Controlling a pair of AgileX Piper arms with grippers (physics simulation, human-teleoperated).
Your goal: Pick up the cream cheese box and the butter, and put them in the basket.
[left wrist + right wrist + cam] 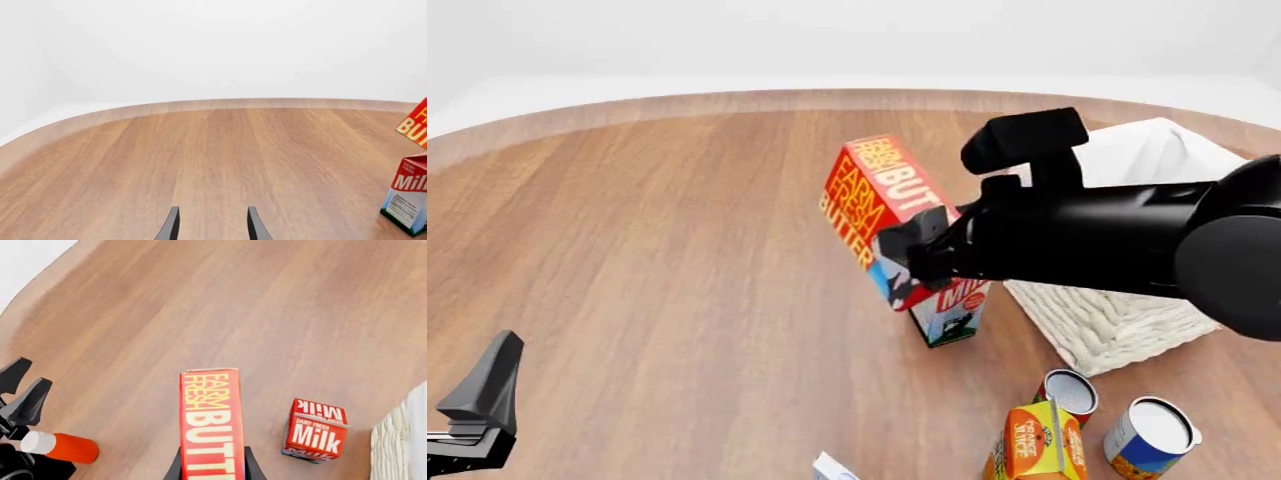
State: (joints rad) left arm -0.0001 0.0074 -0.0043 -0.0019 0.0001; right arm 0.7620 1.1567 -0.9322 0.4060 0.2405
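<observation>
Butter (pixel 881 200) is clamped in the right gripper (pixel 212 460), raised above the milk carton (pixel 950 312); left gripper (pixel 212 225) fingers stand apart, holding nothing

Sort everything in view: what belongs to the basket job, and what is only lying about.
Belongs to the job:
- butter, held off the table by the right gripper
- basket, beside the milk carton
- a white box corner at the front view's lower edge, possibly the cream cheese box

Lying about:
- milk carton
- orange juice carton
- two cans
- orange bottle

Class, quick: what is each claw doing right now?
Left claw: open, holding nothing.
Right claw: closed on the butter.
</observation>
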